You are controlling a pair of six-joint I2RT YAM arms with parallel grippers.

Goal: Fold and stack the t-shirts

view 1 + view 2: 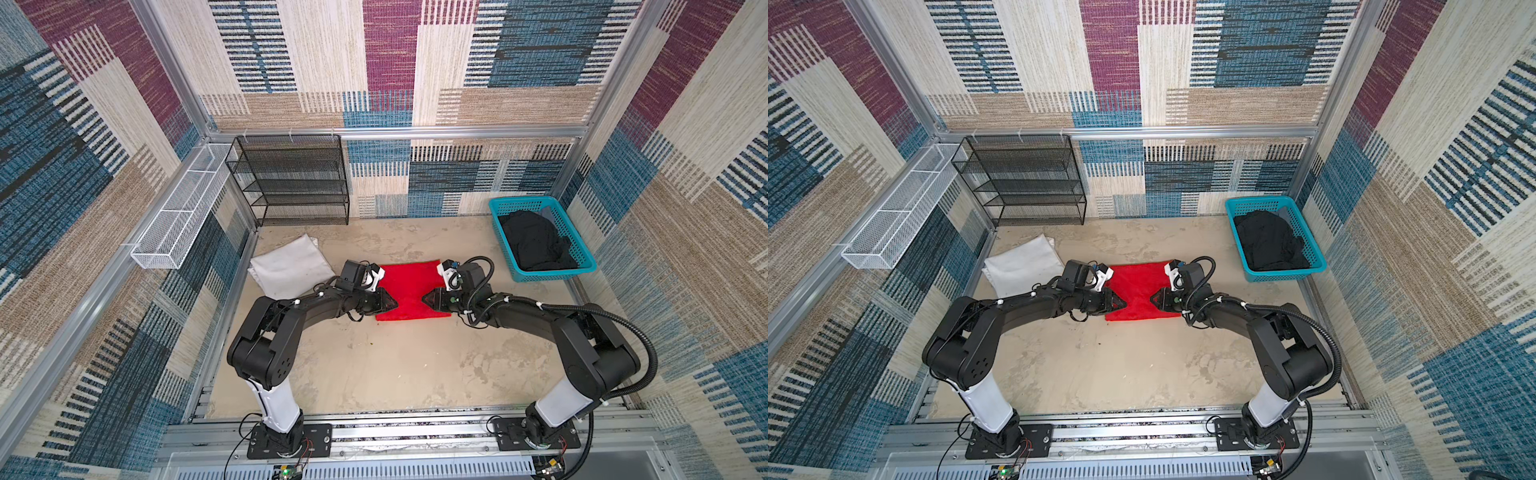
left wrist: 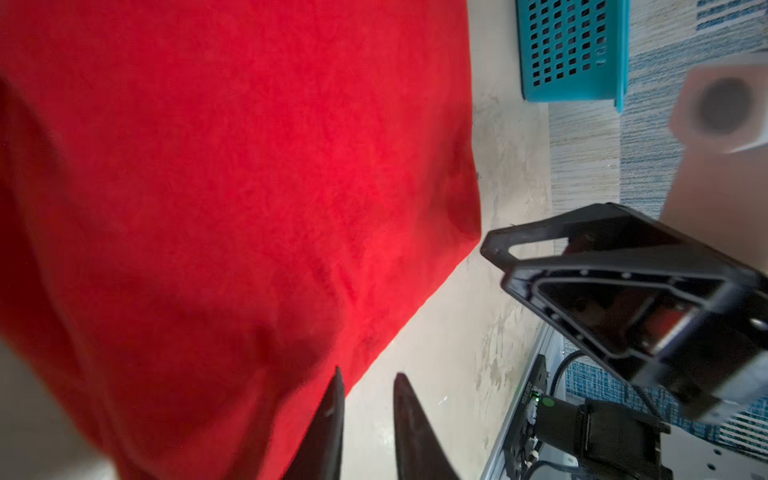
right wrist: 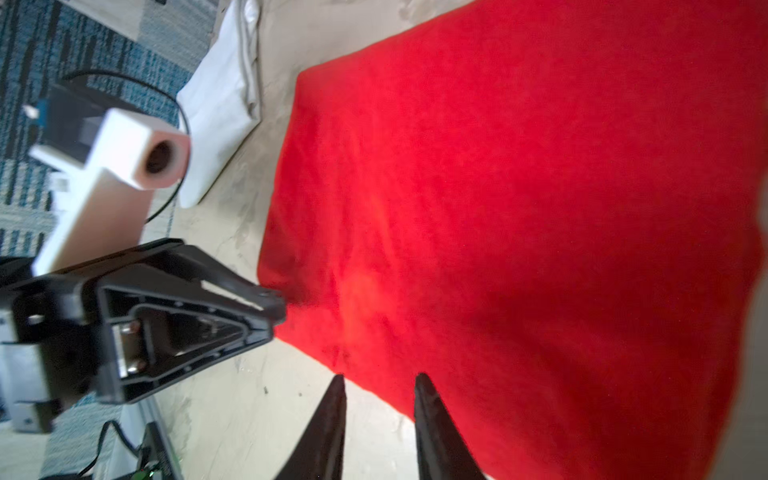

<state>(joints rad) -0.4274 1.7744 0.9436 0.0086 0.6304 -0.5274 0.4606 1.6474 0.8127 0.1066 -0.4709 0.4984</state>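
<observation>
Leftmost, white t-shirt [image 1: 286, 266], folded into a rough square. Lies flat on the surface [image 1: 395, 365] near the far left corner, turned on the diagonal.

Next, left arm [image 1: 291, 316]: rises from the near edge, bends at a high elbow, stretches its forearm low toward the middle. Ends in the left tool [image 1: 395, 304], pointing rightward over the left edge of the red t-shirt [image 1: 409, 278]. Shows, in the left wrist view, tips parted, bare surface in the gap, nothing grasped.

Midway, red t-shirt folded to a flat rectangle, long axis running side to side, lying between the two tools.

Then right arm [image 1: 523, 316], mirroring that pose: high elbow, forearm low, right tool [image 1: 424, 298] pointing leftward over the red cloth's right edge, released, tips apart and empty in the right wrist view. Cannot tell whether either tool touches the cloth.

Farthest right, black t-shirt [image 1: 536, 241], crumpled, inside the teal basket [image 1: 557, 272] by the far right corner.
</observation>
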